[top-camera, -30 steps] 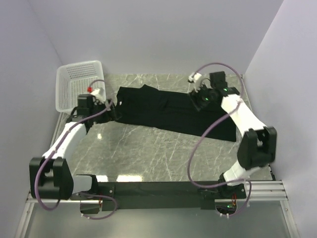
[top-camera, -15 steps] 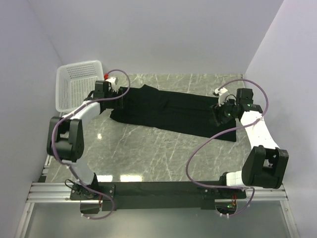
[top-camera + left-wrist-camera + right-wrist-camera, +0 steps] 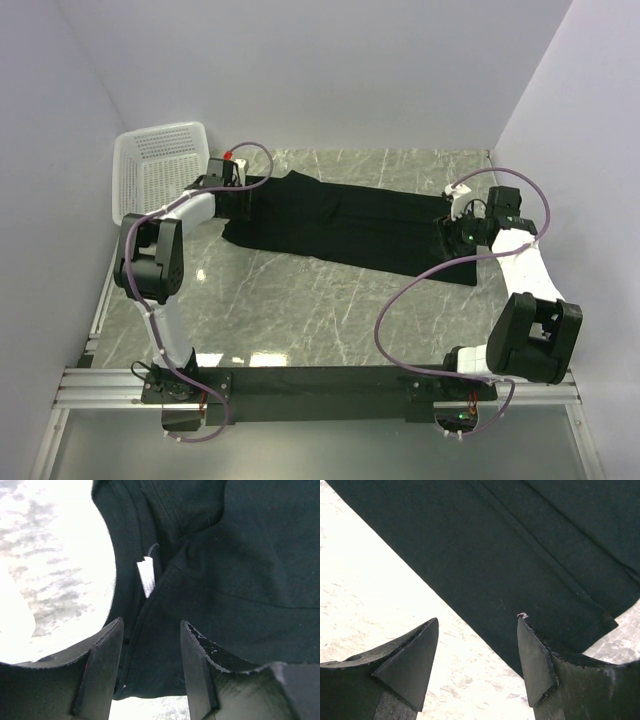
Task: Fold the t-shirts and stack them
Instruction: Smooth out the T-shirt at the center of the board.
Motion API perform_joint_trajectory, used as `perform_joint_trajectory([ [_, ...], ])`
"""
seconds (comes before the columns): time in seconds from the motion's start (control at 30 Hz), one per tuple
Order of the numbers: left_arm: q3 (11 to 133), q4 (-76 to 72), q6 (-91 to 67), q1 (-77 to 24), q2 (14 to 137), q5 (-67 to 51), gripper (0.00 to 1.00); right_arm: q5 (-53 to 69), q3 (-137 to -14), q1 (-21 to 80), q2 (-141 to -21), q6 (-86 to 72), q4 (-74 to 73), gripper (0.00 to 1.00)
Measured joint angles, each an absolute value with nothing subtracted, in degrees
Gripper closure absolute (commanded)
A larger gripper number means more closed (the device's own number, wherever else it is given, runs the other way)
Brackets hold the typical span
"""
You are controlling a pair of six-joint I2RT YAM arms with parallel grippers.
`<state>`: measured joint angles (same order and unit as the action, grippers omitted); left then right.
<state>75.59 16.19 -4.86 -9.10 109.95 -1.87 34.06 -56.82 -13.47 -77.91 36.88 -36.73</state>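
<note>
**benchrat:** ok so where's the black t-shirt (image 3: 340, 225) sitting right now? Can't quite make it out.

**foldbot_fan:** It lies flat on the marble bench (image 3: 300, 310), stretched out as a long strip across the far half. Its left end is near the white mesh basket (image 3: 160, 132) in the far left corner, and its right end runs down toward the right wall. The near half of the bench has no cloth on it.

**benchrat:** and the arms?

**foldbot_fan:** One at each end. The left pincer (image 3: 150, 624) is down over the left end of the shirt, right at the neck opening. In the wrist view you can see the collar (image 3: 125, 530) curving round and a small white label (image 3: 146, 577) just past the tips. The jaws are apart with a narrowish gap and black fabric shows between them. It doesn't look clamped on anything.

**benchrat:** right side grabbing yet?

**foldbot_fan:** Nope. The right pincer (image 3: 477, 620) is spread wide and straddles the shirt's near edge at the right end. Its left finger (image 3: 415, 655) is over bare marble and the other one is over the cloth, near a corner of the fabric. Nothing is held there. A stitched seam line runs diagonally across the fabric beyond the tips.
</note>
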Motion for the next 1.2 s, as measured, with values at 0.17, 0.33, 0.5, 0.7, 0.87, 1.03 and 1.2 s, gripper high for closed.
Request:
perform_joint_trajectory([
  [0.17,76.2,17.9,-4.0,-10.5,111.1,-0.9,0.5,34.0,-56.8,-14.7,-77.9,36.9,-36.8,0.29],
  [0.33,76.2,18.9,-3.6,-11.4,111.5,1.2,0.54,34.0,-56.8,-15.8,-78.0,37.0,-36.9,0.3],
  [0.5,77.0,19.6,-3.6,-11.6,111.6,4.3,0.52,34.1,-56.7,-16.1,-78.0,37.0,-36.9,0.3],
  [0.7,77.5,20.1,-3.6,-11.6,111.6,6.7,0.52,34.1,-56.0,-16.2,-78.0,37.0,-36.9,0.3],
  [0.87,77.5,20.9,-3.6,-11.6,111.6,7.0,0.53,34.0,-55.8,-16.7,-78.0,37.2,-36.9,0.3],
  [1.03,77.5,21.8,-3.6,-11.6,111.6,6.9,0.59,34.0,-55.8,-16.8,-78.0,37.2,-36.9,0.3],
  [1.2,77.5,22.8,-3.6,-11.6,111.6,6.8,0.7,33.8,-55.8,-17.4,-78.1,37.4,-36.9,0.3],
])
